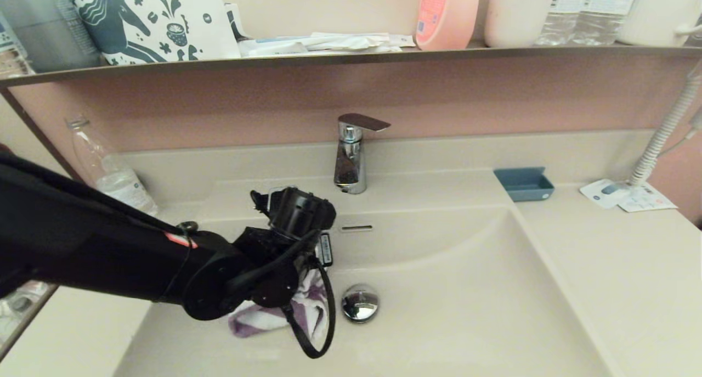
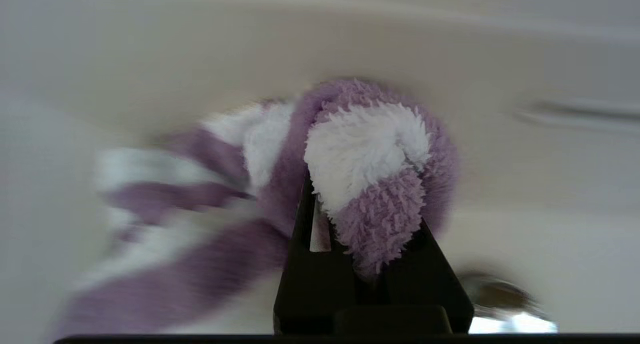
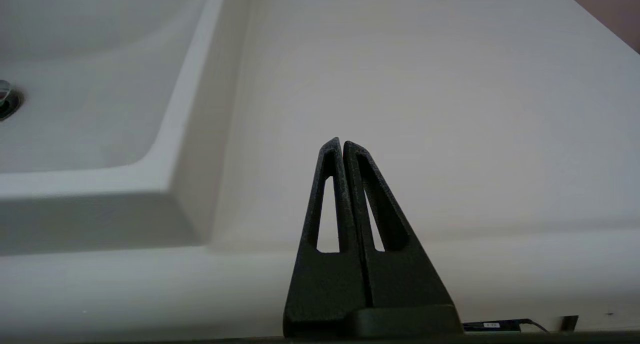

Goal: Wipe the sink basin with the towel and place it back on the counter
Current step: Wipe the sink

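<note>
The purple and white striped towel (image 1: 307, 305) lies bunched on the floor of the cream sink basin (image 1: 466, 289), just left of the chrome drain plug (image 1: 360, 302). My left gripper (image 2: 362, 194) is down in the basin, shut on the towel (image 2: 370, 163), whose fluffy folds bulge out between and over the black fingers. In the head view the left wrist (image 1: 290, 229) hides the gripper's tips. The overflow slot (image 1: 356, 228) shows on the curved back wall. My right gripper (image 3: 342, 143) is shut and empty, held over the counter (image 3: 425, 83) to the right of the basin.
A chrome faucet (image 1: 351, 155) stands behind the basin. A blue soap dish (image 1: 524, 183) and a leaflet (image 1: 625, 195) with a coiled hose lie on the right counter. A plastic bottle (image 1: 107, 166) stands at the left. The shelf above (image 1: 351, 56) holds bottles and a bag.
</note>
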Motion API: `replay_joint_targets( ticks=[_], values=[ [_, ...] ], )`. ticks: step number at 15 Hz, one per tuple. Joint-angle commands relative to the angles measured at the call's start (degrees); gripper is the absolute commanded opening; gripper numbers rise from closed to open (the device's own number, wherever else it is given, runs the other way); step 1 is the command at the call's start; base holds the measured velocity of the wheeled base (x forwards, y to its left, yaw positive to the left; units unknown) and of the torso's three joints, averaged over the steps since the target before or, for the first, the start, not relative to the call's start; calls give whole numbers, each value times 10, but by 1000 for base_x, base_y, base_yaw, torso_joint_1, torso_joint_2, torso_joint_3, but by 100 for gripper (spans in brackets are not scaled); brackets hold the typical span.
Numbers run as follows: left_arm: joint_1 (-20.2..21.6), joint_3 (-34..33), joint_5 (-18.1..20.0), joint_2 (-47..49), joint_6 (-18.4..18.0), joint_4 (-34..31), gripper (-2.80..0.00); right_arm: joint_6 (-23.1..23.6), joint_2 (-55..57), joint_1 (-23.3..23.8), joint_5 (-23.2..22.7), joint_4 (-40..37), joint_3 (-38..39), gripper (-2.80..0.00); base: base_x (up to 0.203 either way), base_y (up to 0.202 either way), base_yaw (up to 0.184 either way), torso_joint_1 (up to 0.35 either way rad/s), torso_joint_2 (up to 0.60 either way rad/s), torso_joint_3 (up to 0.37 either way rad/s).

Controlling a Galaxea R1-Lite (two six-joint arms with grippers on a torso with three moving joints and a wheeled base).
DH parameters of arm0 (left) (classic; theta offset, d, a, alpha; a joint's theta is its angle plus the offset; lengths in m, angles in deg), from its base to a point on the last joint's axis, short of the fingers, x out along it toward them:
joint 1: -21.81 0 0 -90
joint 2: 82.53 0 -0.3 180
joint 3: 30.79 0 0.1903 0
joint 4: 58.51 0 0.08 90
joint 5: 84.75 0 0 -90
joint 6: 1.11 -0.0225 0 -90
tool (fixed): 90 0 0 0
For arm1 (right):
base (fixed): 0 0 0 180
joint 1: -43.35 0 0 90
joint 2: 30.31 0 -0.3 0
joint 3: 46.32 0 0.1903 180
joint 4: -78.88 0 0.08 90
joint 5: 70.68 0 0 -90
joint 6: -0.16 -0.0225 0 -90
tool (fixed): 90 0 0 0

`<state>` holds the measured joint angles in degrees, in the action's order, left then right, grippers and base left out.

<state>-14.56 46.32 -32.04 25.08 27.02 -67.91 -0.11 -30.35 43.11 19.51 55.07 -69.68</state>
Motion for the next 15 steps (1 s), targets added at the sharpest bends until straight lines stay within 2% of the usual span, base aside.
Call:
replay_joint_targets(
  ticks=[1, 6, 7, 10, 12, 14, 15],
  values=[
    [63, -29, 21, -48, -15, 3, -280, 0, 0, 0, 0, 0, 0, -280, 0, 0, 0, 0, 0, 0],
    [215, -58, 97, -118, -85, 4, -280, 0, 0, 0, 0, 0, 0, -280, 0, 0, 0, 0, 0, 0],
    [230, -60, 107, -134, -98, 3, -280, 0, 0, 0, 0, 0, 0, -280, 0, 0, 0, 0, 0, 0],
    [234, -85, 110, -179, -113, 3, -280, 0, 0, 0, 0, 0, 0, -280, 0, 0, 0, 0, 0, 0],
    [227, -109, 109, -245, -117, -2, -280, 0, 0, 0, 0, 0, 0, -280, 0, 0, 0, 0, 0, 0],
    [233, -115, 107, -307, -136, -28, -280, 0, 0, 0, 0, 0, 0, -280, 0, 0, 0, 0, 0, 0],
    [244, -99, 106, -339, -158, -62, -280, 0, 0, 0, 0, 0, 0, -280, 0, 0, 0, 0, 0, 0]
  ],
)
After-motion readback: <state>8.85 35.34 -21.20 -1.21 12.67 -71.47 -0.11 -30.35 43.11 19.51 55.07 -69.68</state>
